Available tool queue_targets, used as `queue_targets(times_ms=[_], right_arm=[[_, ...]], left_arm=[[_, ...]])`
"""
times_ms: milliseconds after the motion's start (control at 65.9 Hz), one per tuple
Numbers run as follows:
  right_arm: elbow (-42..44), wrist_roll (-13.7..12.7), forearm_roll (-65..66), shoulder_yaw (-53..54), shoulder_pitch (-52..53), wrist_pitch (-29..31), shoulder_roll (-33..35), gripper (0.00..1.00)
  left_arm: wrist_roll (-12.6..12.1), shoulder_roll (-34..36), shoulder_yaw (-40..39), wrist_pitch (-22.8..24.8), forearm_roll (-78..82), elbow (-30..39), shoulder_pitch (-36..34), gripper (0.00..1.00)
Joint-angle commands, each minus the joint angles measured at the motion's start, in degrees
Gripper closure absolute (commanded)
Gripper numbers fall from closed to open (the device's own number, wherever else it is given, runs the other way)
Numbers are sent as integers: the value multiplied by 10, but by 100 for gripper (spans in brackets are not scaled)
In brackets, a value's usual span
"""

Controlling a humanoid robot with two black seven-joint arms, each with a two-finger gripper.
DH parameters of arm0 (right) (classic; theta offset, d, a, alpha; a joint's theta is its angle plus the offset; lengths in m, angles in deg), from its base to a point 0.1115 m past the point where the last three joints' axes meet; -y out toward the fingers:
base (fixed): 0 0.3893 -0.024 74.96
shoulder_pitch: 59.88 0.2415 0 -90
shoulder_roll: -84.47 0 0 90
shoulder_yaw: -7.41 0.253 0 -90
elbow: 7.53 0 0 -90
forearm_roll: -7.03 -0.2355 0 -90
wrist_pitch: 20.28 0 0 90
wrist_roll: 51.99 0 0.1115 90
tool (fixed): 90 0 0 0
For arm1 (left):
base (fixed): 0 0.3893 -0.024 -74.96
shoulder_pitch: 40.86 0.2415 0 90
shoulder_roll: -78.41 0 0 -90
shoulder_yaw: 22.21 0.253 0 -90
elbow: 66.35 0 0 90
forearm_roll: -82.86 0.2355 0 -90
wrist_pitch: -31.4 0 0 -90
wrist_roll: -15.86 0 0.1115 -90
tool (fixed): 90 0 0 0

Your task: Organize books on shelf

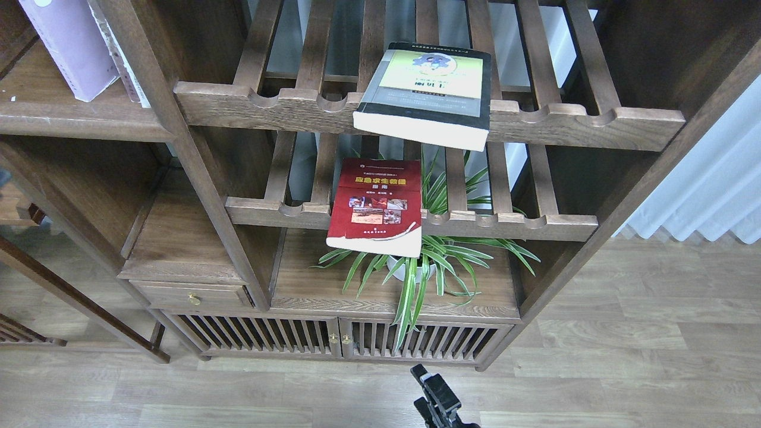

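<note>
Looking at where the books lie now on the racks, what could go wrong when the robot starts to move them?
1. The yellow-green book overhangs the upper slatted rack's front rail; a nudge might tip it off.
2. The red book overhangs the lower rack, directly above the potted plant, so it could drop onto the leaves.

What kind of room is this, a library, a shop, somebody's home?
Probably a home-style living room or study, perhaps a mock-up. A dark wooden shelving unit holds a few books, such as a red book; a potted spider plant sits low in it, over wood-look flooring, with a pale curtain at the right.
</note>
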Motion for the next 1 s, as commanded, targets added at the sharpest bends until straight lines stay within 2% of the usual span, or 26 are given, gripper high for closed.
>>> queue_targets(times_ms=[0, 137, 288, 455, 759, 987], right_arm=[[22, 0, 1, 0, 35, 0, -1, 1], [27, 0, 5, -9, 66, 0, -3, 1], [17, -4, 37, -10, 78, 0, -13, 1], [-9, -1, 44, -7, 103, 0, -13, 1], [-25, 1, 43, -2, 160, 0, -13, 1], [-74, -7, 57, -2, 173, 0, -13, 1]], left_arm=[[0, -8, 24, 0, 1, -20, 12, 3], [0, -9, 43, 0, 1, -32, 25, 1], [4, -21, 93, 0, -17, -123, 34, 1], [5, -21, 104, 0, -18, -171, 34, 0], [5, -21, 112, 0, -21, -188, 28, 0], [5, -21, 112, 0, -22, -205, 28, 0]])
